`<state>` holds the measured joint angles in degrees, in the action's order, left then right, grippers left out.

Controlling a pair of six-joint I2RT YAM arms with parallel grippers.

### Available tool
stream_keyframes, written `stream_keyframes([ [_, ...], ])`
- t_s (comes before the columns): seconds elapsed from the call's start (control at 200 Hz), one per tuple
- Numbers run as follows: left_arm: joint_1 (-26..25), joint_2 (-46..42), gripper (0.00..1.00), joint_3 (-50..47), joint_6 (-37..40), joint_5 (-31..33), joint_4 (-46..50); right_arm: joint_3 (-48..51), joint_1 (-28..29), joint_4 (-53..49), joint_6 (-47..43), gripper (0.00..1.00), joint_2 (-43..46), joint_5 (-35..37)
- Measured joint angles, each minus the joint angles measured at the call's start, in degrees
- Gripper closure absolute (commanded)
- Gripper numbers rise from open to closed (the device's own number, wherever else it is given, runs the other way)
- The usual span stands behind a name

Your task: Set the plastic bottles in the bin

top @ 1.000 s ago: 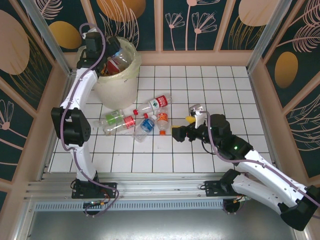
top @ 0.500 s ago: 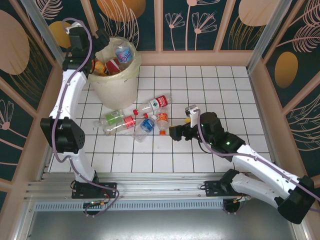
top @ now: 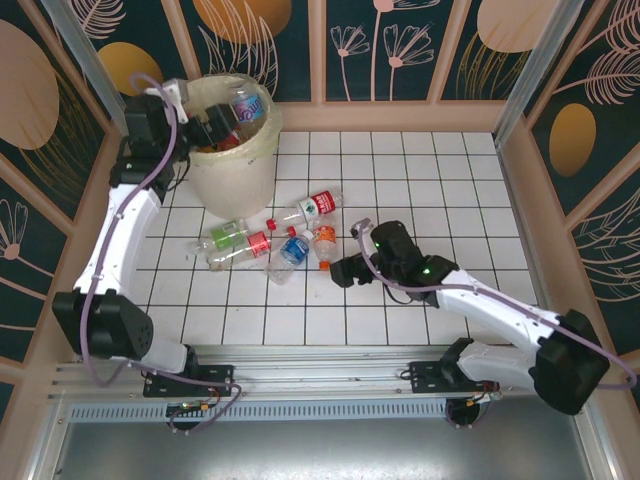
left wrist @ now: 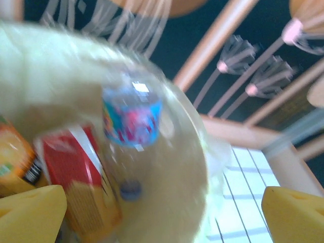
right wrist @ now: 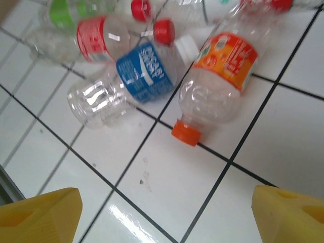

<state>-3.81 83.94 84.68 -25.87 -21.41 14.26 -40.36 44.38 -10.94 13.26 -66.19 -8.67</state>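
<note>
The white-tiled counter (top: 420, 180) carries the bin (top: 235, 180) at its far-left corner. The bin is far larger than any bottle, and its pale bag liner is folded over the rim. It already holds several plastic bottles. The left wrist view shows a clear bottle with a blue-and-pink label (left wrist: 132, 119) leaning on the inner wall, a red-labelled one (left wrist: 66, 157) beside it, and an orange one (left wrist: 15, 157) at the left. How many lie below them cannot be told.

Five bottles lie on their sides on the counter, just in front of the bin and left of centre. They are a long red-labelled bottle (top: 315, 205), a green-labelled one (top: 228, 235), another red-labelled one (right wrist: 96, 38), a blue-labelled one (right wrist: 139, 76) and a stubby orange-labelled one (right wrist: 223, 76) with an orange cap. Some of them touch each other.

They look empty, so they are probably very light, thin-walled and easy to dent. They would likely roll or skid on the glossy tile at a nudge. The labelled mid-body, taken across the bottle's width, looks the safest hold, since the tapered neck and cap could slip out.

The left gripper (left wrist: 162, 215) hangs over the bin's rim with its jaws wide and nothing between them. The right gripper (right wrist: 164, 212) sits low over the tile just short of the orange-capped bottle, also spread open and empty.
</note>
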Motion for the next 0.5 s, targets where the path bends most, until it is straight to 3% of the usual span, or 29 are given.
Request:
stream_keyframes([
  [0.105,-0.63,-4.81,0.01,-7.08,1.18,-8.02,-1.9,-1.25,0.55,0.02,-3.17,0.12,-4.46,-2.71],
  [0.17,-0.85,-8.55,0.02,-11.63,1.18,-12.5,-2.67,-2.23,1.42,-0.04,-4.5,0.18,-6.71,-2.82],
  [0.295,-1.42,-14.49,0.01,-19.93,1.25,-18.53,-2.99,-8.22,2.25,-1.44,-3.3,0.28,-13.7,1.66],
  [0.5,-2.62,-19.58,0.01,-26.25,1.75,-23.58,-2.95,-13.79,4.28,0.11,5.6,0.27,-22.84,8.57],
])
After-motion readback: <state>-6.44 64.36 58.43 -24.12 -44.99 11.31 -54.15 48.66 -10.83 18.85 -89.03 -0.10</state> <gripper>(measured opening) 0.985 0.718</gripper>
